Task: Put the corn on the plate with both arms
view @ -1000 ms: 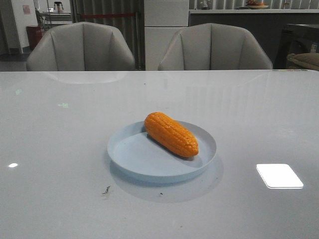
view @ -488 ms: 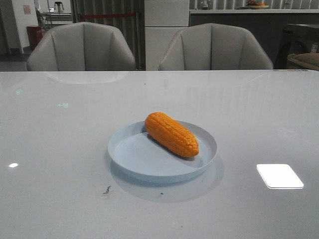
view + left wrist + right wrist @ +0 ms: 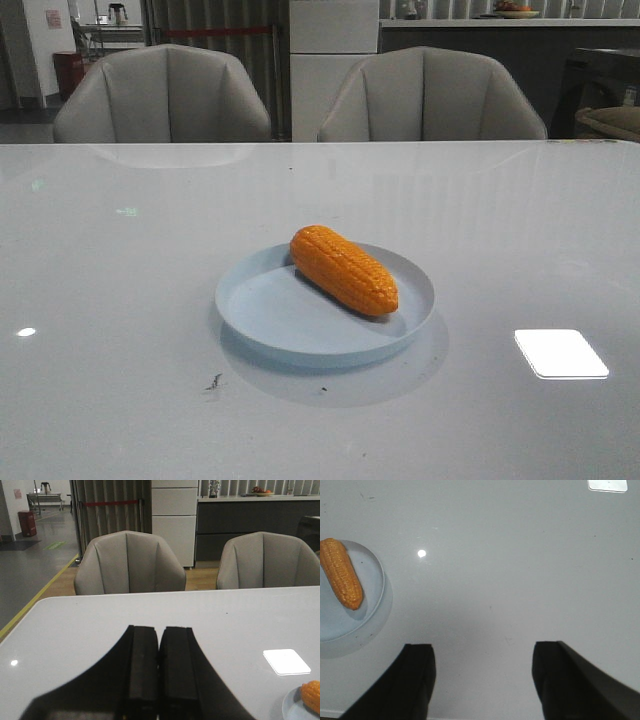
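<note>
The orange corn lies slantwise on the pale blue plate in the middle of the table, its far end resting on the plate's back rim. Neither arm shows in the front view. In the left wrist view my left gripper is shut with nothing between its fingers, and the corn and plate edge peek in at the corner. My right gripper stands open over bare table, apart from the plate and the corn that lies on it.
The table is a glossy white surface with a bright window reflection to the plate's right and small dark specks near its front. Two grey chairs stand behind the far edge.
</note>
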